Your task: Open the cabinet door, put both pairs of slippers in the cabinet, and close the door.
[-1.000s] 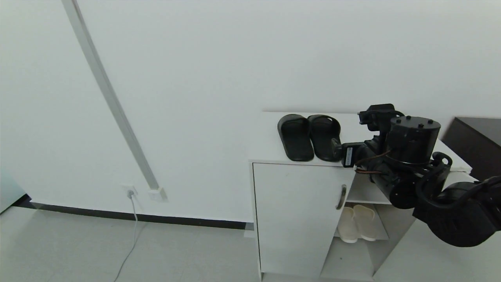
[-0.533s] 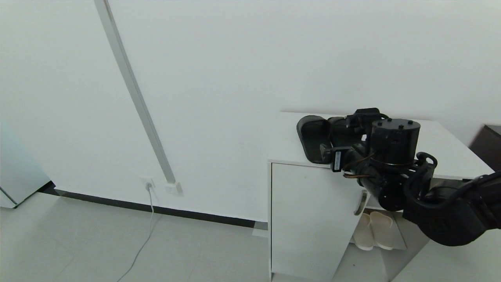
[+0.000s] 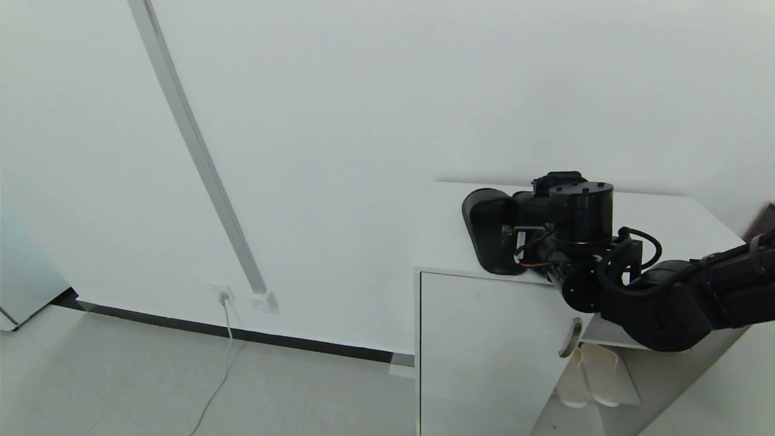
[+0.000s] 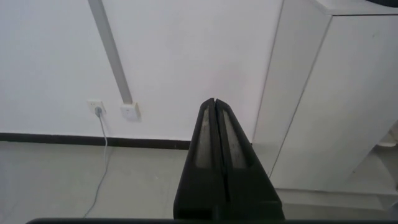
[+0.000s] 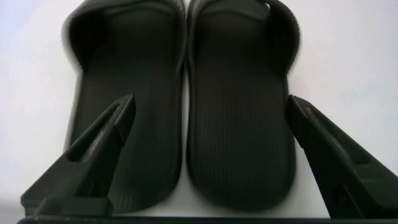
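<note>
- Where the black slippers (image 5: pixel 239 106) lie side by side and touching on the cabinet (image 3: pixel 660 224) top, near its front left corner, the right gripper (image 5: pixel 210 106) is straight in front of their heels – its fingers spread wide, one outside each slipper.
- The long axes of the pair run away from the gripper, straps at the far end, so a squeeze would likely press the two together across their width.
- The right arm is plainly the nearer one; the left gripper (image 4: pixel 214 109) hangs low off the cabinet's left side, its fingers pressed together on nothing.
- Below, the cabinet door (image 3: pixel 484 351) is shut with its handle (image 3: pixel 571 338) on the free edge, and a pair of white slippers (image 3: pixel 590 375) already sits on a lower shelf in the open section beside it.
- Nothing lies between fingers and slippers.
</note>
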